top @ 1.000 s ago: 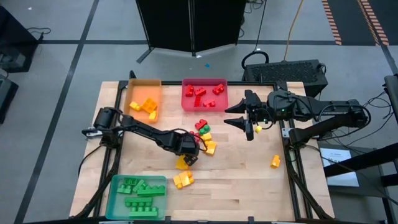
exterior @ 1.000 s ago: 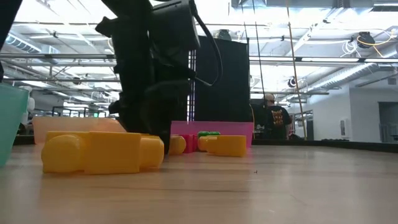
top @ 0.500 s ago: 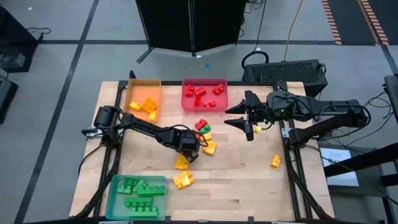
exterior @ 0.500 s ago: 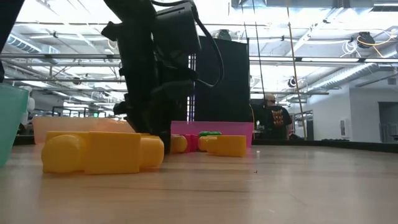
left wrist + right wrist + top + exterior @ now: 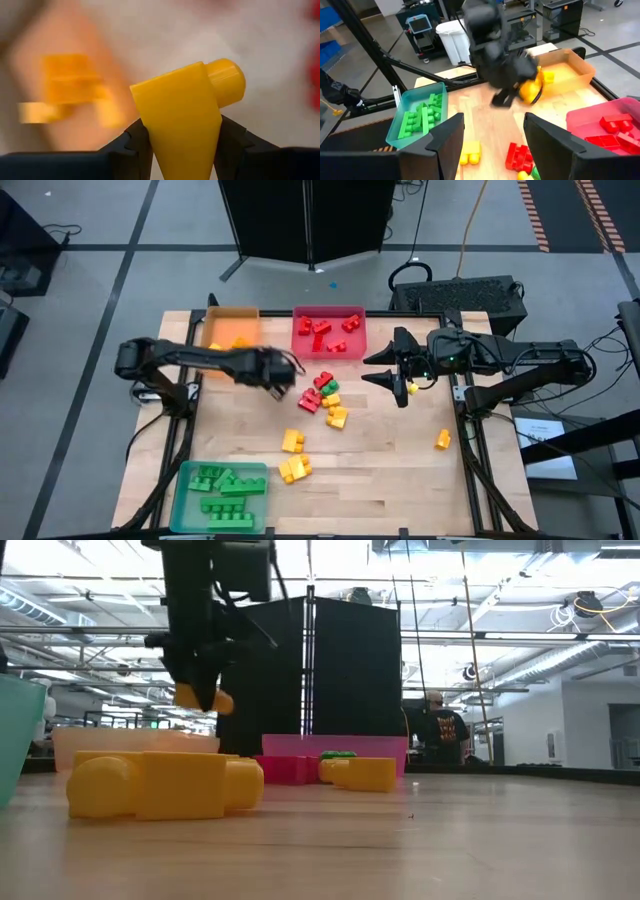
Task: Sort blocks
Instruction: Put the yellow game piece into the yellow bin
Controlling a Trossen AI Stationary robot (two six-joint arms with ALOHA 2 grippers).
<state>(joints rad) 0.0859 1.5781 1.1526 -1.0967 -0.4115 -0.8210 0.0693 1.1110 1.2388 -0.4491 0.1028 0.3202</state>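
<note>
Grip: my left gripper (image 5: 181, 150) is clamped on a yellow brick (image 5: 187, 107), one finger pressed to each flat side, the stud poking out beyond the fingertips.
Where: I hold it in the air between the middle of the table (image 5: 400, 470) and the orange tray (image 5: 232, 322), clear of the wood in the low view.
Handling: hard plastic, light, stiff; I judge it will not bend or crush, but the smooth walls could slide if I take it by a corner.
Best hold: across the two flat side walls, not over the studs, which give my fingers a rounded, uneven seat.
Other arm: my right gripper (image 5: 399, 385) waits above the right side of the table, fingers apart, nothing between them in the wrist view.
Loose pile: a cluster of red, green and yellow bricks (image 5: 322, 395) lies near the centre, with more yellow bricks (image 5: 293, 468) nearer the front and a lone yellow brick (image 5: 442, 440) far right.
Sorted: red bricks (image 5: 325, 330) sit in the red tray (image 5: 300, 348), green bricks (image 5: 222, 490) in the teal tray (image 5: 180, 500).
Risk: bricks touching one another in the cluster leave little room for my fingers, I judge.
</note>
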